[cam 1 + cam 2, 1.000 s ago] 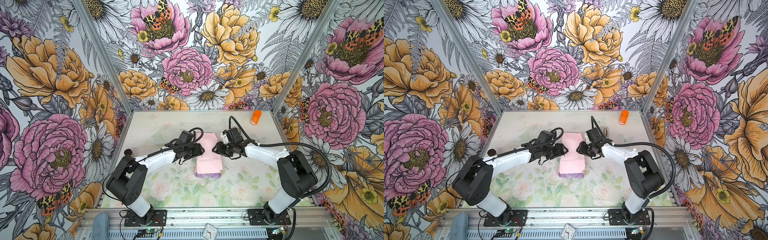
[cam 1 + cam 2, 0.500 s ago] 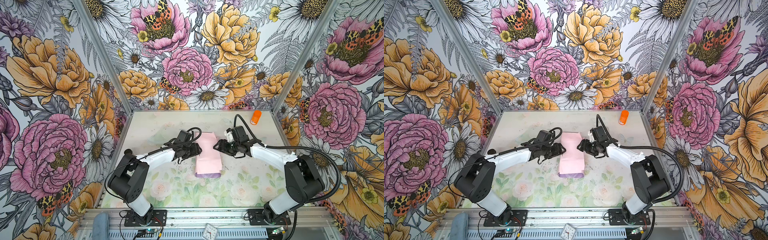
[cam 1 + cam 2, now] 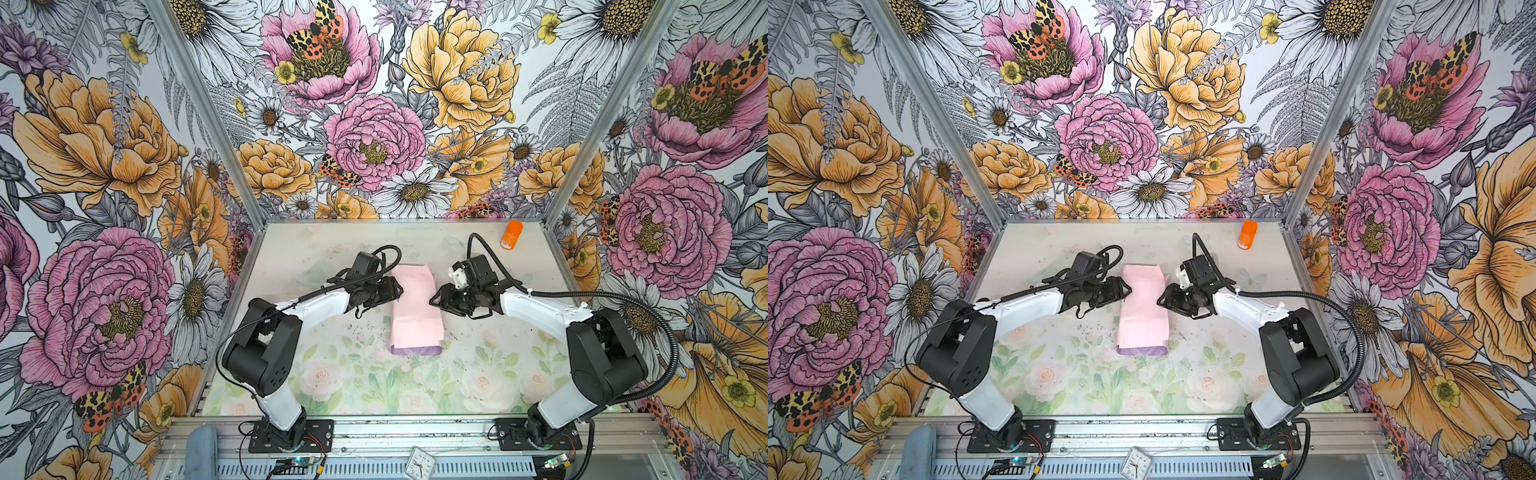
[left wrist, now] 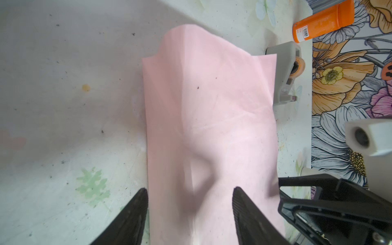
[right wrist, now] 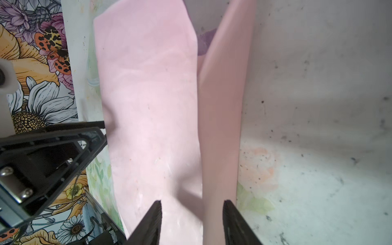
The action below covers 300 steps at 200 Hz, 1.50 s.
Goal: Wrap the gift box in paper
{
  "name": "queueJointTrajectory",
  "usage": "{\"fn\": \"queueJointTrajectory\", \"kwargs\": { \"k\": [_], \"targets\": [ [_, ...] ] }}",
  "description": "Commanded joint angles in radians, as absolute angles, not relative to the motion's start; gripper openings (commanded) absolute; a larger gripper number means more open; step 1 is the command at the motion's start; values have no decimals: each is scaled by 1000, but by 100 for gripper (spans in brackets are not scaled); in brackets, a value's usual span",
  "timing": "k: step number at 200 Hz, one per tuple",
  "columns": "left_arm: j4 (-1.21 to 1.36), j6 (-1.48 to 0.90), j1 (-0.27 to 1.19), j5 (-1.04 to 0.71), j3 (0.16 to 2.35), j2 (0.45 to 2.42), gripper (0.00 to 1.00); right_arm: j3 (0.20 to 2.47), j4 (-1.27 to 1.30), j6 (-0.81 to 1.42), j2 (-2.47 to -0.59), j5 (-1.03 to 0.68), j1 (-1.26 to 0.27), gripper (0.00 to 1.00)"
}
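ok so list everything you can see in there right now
paper: one, pale pink with a lilac strip at the near end, folded up mid-table
gift box: none visible, perhaps under the paper
tube: one, orange, standing at the table's far right corner
tape dispenser: one, grey, by the paper's far right corner
clock: one, white, on the front rail
padded roll: one, grey-blue, front left rail
table: one, pale floral print, speckled
left fingers: two, black, apart, at the paper's left side
right fingers: two, black, apart, astride a raised flap on the paper's right side
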<state>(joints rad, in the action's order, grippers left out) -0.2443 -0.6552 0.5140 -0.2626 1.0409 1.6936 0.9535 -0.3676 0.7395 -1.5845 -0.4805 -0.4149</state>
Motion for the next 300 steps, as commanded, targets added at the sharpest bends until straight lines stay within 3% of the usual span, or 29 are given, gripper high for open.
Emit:
{"fn": "queueJointTrajectory", "kwargs": {
  "k": [1, 192, 205, 246, 300],
  "targets": [
    [-241, -632, 514, -284, 1060, 1700, 64, 913, -376, 769, -1526, -503, -429, 45],
    [-268, -597, 520, -265, 1111, 1752, 63, 769, -371, 902, -1356, -499, -497, 7],
    [-274, -590, 521, -260, 1113, 1755, 63, 764, -373, 904, -1356, -497, -499, 11],
    [-290, -567, 521, -257, 1113, 1750, 63, 808, -433, 859, -1309, -455, -466, 45],
    [-305, -553, 522, -246, 1115, 1719, 77, 1001, -525, 695, -1488, -384, -419, 58]
  ]
}}
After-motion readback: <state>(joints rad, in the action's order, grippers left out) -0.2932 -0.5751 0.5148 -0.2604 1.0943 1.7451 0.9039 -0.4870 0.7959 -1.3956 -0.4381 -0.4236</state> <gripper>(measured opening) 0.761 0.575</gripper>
